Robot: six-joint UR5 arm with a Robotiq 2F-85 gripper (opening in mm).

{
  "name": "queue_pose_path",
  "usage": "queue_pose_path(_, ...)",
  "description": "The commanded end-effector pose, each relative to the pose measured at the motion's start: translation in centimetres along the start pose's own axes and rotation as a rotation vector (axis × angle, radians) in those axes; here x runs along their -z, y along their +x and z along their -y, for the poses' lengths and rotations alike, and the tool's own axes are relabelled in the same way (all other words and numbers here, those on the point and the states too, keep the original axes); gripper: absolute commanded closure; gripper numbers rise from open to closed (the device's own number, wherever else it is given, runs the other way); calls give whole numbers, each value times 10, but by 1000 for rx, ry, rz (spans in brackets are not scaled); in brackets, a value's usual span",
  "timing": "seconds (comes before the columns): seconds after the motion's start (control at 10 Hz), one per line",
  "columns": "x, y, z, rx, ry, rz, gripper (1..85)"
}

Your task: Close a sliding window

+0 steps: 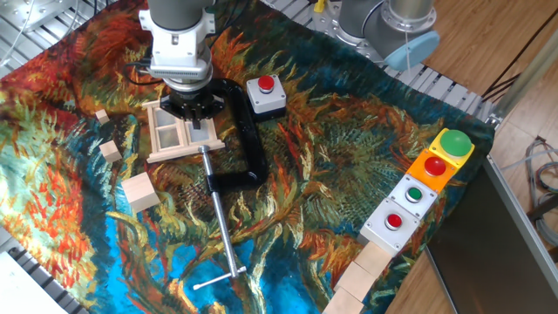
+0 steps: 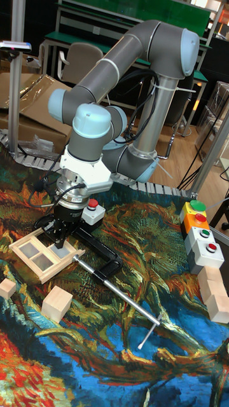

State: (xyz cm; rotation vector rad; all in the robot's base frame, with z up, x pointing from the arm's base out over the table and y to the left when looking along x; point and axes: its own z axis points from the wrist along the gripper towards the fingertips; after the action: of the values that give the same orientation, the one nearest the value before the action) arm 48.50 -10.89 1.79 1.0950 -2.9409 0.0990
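Observation:
The sliding window (image 1: 166, 155) is a small pale wooden frame with several panes, lying flat on the patterned cloth at the back left. It also shows in the tall fixed view (image 2: 39, 253). My gripper (image 1: 195, 120) points straight down over the frame's right pane. Its dark fingers come together in a narrow tip (image 2: 60, 241) that reaches down to the frame, and nothing is held between them. The arm's wrist hides the frame's top right corner.
A black C-clamp (image 1: 249, 146) with a long metal screw rod (image 1: 222, 228) lies just right of the window. A red push-button box (image 1: 266, 94) sits behind it. Wooden cubes (image 1: 139, 192) (image 1: 110, 150) lie left of the frame. More button boxes (image 1: 436, 164) and cubes (image 1: 366, 266) line the right edge.

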Motion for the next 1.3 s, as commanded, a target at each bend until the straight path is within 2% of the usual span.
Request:
queue_pose_path(0.0, 1, -2, 1, -9, -1, 11, 843)
queue_pose_path(1.2, -3, -2, 2, 6, -2, 16, 843)
